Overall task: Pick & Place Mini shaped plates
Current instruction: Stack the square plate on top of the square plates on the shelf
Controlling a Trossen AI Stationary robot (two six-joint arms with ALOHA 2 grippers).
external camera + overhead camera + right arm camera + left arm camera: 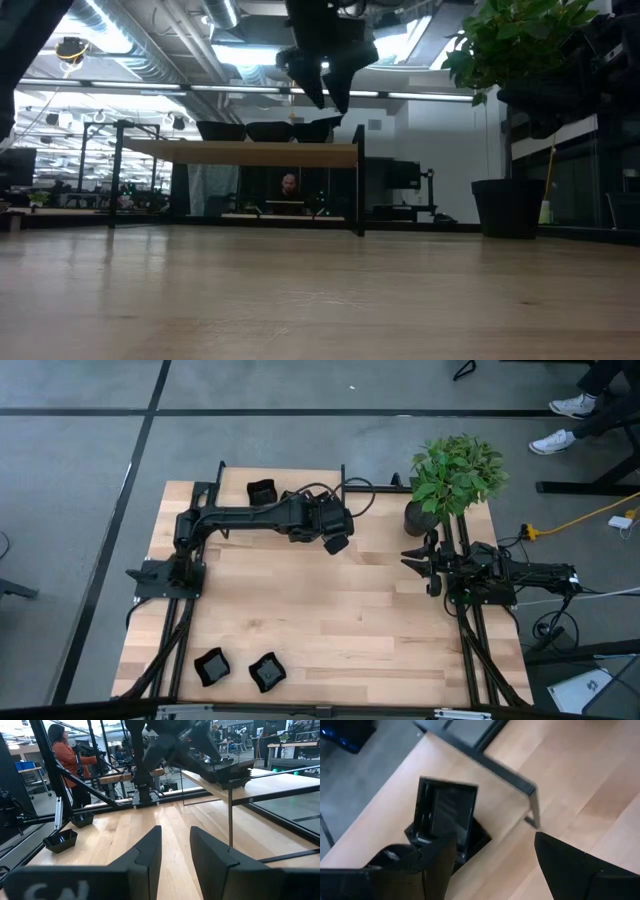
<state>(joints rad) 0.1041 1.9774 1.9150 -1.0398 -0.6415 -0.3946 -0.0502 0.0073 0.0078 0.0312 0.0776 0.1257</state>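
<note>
A stack of glossy black square mini plates (261, 490) sits on a raised wooden shelf (240, 510) at the table's far side. It also shows as the stack (447, 815) in the left wrist view and the stack (231, 771) in the right wrist view. Two more black plates (211, 665) (266, 672) lie near the table's near edge. My left gripper (337, 542) hangs open and empty above the table, right of the shelf's stack, fingers pointing down (327, 85). My right gripper (420, 565) waits at the table's right side, narrowly open (175, 852).
A potted green plant (450, 480) in a dark pot (508, 207) stands at the far right corner, just beyond my right gripper. The shelf's thin metal legs (230, 817) stand on the table. Bare wood lies across the table's middle (330, 610). A person (62, 755) stands in the room beyond.
</note>
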